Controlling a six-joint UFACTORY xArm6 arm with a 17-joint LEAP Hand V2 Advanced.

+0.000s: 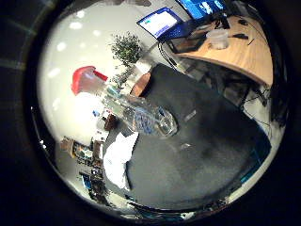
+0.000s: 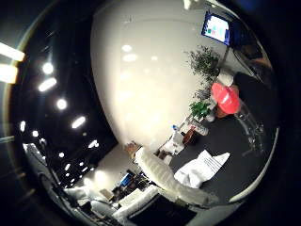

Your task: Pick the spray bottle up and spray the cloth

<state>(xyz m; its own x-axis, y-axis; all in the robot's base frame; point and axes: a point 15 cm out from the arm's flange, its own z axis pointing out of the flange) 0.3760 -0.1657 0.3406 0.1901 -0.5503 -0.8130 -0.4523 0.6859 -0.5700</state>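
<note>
Hand [image 2: 174,181]: only a white finger shows, in the thumb-side view, reaching out low over the mat beside the cloth. Can't tell if it's open or curled, and no contact w/ the bottle is visible.

Little-finger view: bottle [image 1: 124,101] stands on the dark mat [image 1: 207,155], clear body w/ red spray head [image 1: 84,80]. Long axis runs base-on-mat to red head, looks upright or near it, though the wide lens bends it. Nozzle tip seems to point away from the cloth, not sure. Cloth [image 1: 117,157] lies crumpled at the mat edge, just beside the bottle base, prob. not touching.

Thumb-side view: same bottle near the mat's far edge, red head clear, body nearly invisible against the mat. Cloth between finger and bottle.

Risks: clear body is slick and tall, so a sideways nudge on approach could tip it. If the nozzle does face away from the cloth, spray misses w/o a turn. Finger passing over the cloth could drag it.
</note>
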